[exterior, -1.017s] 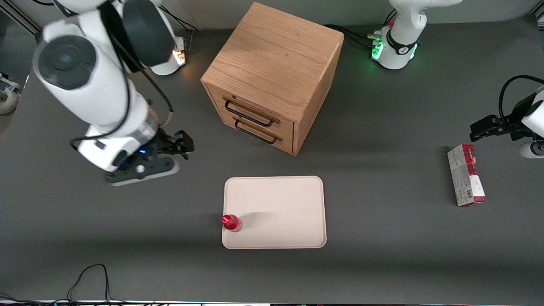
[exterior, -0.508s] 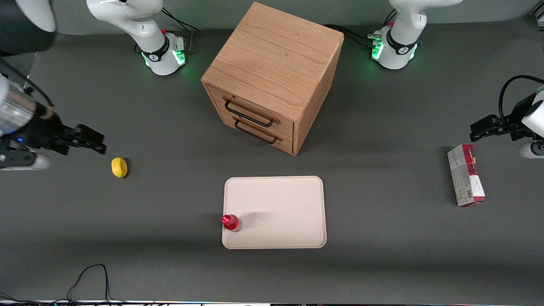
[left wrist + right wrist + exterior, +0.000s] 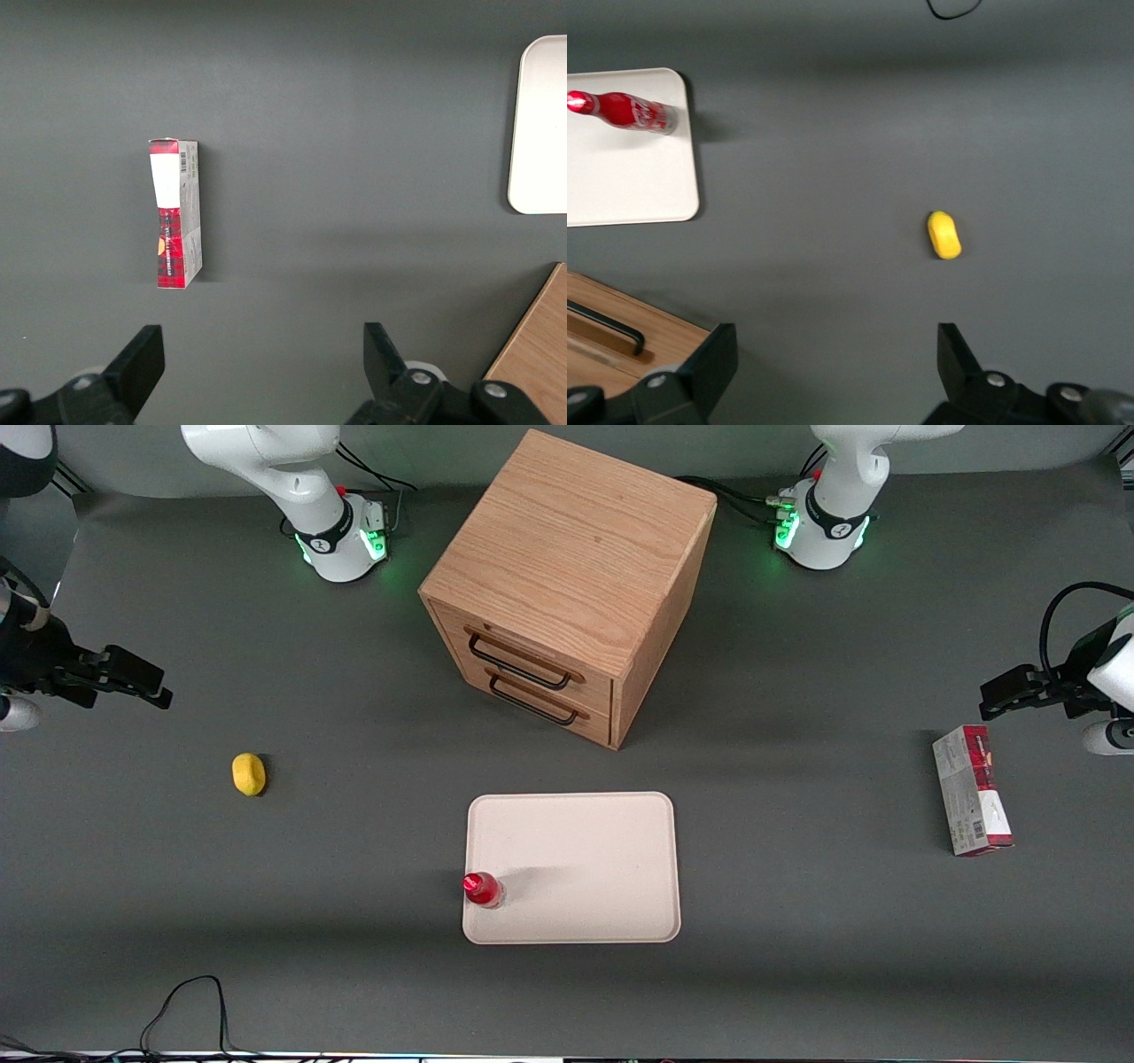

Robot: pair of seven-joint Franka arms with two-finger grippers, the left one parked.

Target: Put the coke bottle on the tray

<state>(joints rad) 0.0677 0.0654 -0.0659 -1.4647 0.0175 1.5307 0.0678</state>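
The coke bottle (image 3: pixel 483 889), small and red with a red cap, stands upright on the cream tray (image 3: pixel 585 850), at the tray's corner nearest the front camera on the working arm's side. It also shows in the right wrist view (image 3: pixel 625 112) on the tray (image 3: pixel 629 177). My right gripper (image 3: pixel 142 682) is open and empty, high above the table at the working arm's end, far from the bottle and tray. Its wide-apart jaws show in the right wrist view (image 3: pixel 833 354) with only bare table between them.
A wooden drawer cabinet (image 3: pixel 567 584) stands farther from the front camera than the tray. A yellow lemon-like object (image 3: pixel 249 773) lies on the table near my gripper, also seen in the right wrist view (image 3: pixel 944 235). A red-and-grey carton (image 3: pixel 971 802) lies toward the parked arm's end.
My right arm has swung away from the tray toward the working arm's end of the table, uncovering the yellow object. The bottle and tray have not moved.
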